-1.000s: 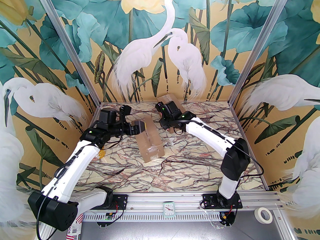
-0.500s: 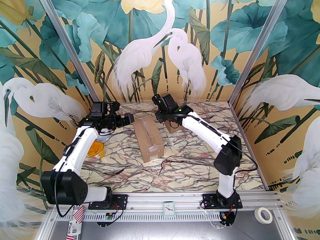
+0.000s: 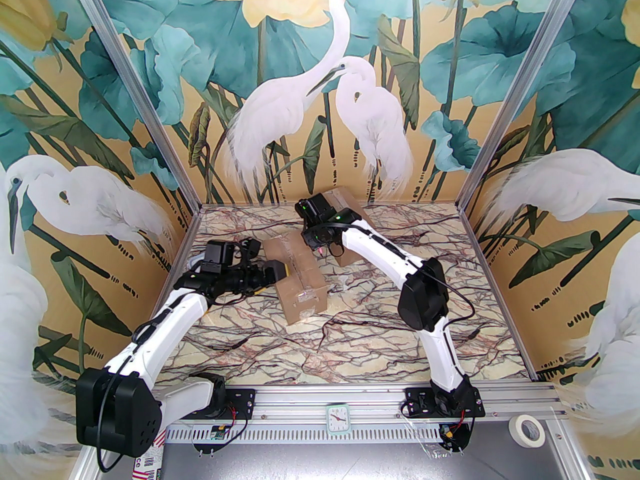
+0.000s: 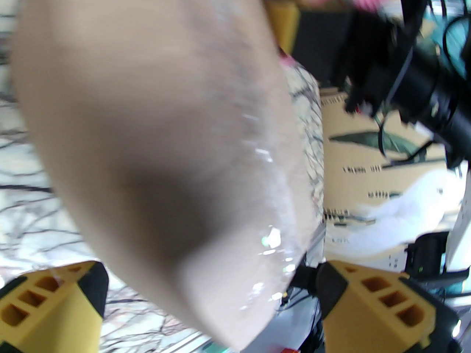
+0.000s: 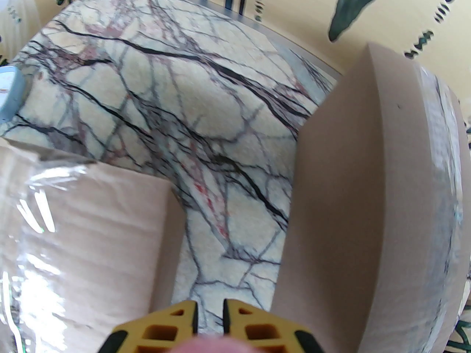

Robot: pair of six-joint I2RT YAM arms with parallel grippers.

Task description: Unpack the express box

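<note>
You had the left gripper (image 3: 278,272) spread wide at the left side of the taped box (image 3: 299,280), mid-table. The right gripper (image 5: 206,313), pinched on a pink tool (image 5: 213,344), hovered at the box's far end. The best method was to brace the box, then cut along the tape.

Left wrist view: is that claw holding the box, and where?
Seemingly nothing: the left gripper is wide open, fingers either side of the taped box, not clamping it.

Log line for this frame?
left tool: open, at near cardboard box left edge | right tool: nearly shut, over gap toward rear cardboard box | state: unopened
</note>
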